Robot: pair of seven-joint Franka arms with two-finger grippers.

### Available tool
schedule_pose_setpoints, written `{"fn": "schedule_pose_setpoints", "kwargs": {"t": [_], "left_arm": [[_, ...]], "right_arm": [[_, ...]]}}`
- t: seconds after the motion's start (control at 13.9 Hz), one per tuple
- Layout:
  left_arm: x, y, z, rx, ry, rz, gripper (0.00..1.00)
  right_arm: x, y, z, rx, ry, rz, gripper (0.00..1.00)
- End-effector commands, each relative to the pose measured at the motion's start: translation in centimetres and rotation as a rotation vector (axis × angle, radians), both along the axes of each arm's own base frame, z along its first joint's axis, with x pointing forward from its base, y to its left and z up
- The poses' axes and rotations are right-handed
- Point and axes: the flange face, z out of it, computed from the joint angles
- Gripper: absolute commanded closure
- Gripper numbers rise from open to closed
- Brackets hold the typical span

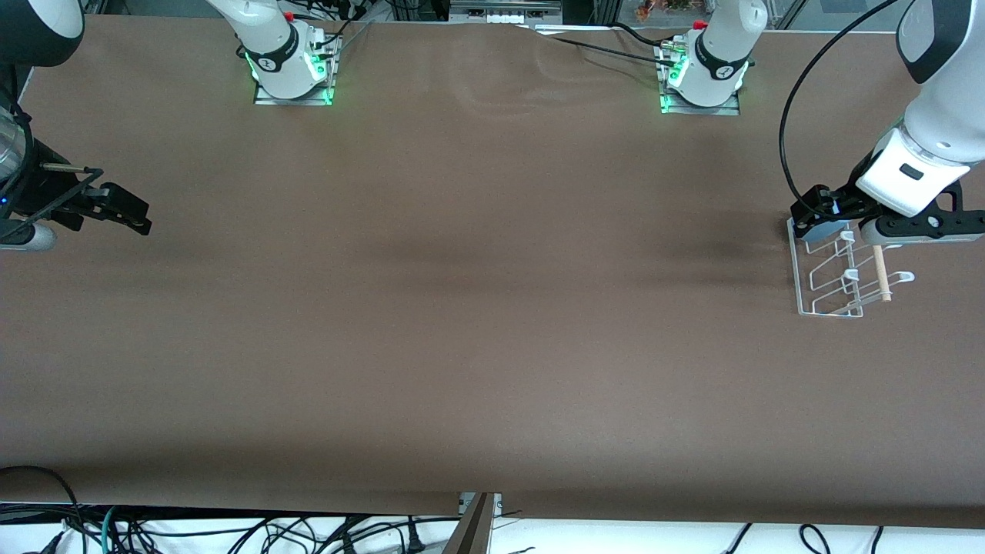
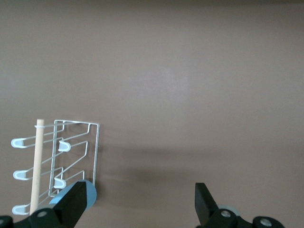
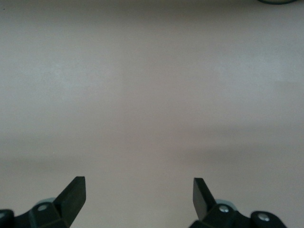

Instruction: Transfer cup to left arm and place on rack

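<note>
The left claw (image 1: 820, 206), fingers apart, hovered over the rack (image 1: 835, 278); the cup (image 1: 827, 228) apparently sat there, released. Retreat came next. The right claw (image 1: 127, 210) waited, apart.

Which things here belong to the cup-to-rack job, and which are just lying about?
Job:
- cup, on the rack's end farthest from the front camera
- rack, at the left arm's end of the table
- left gripper, open, over the cup
- right gripper, open, waiting at the right arm's end

Lying about:
- cables below the table's near edge
</note>
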Motion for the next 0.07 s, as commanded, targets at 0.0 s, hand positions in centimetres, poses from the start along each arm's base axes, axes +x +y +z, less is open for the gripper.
{"fn": "schedule_pose_setpoints", "kwargs": {"t": [0.0], "left_arm": [[-0.63, 0.08, -0.1, -0.021, -0.013, 0.004, 0.0]], "right_arm": [[0.31, -0.13, 0.58, -0.006, -0.006, 0.016, 0.0]]}}
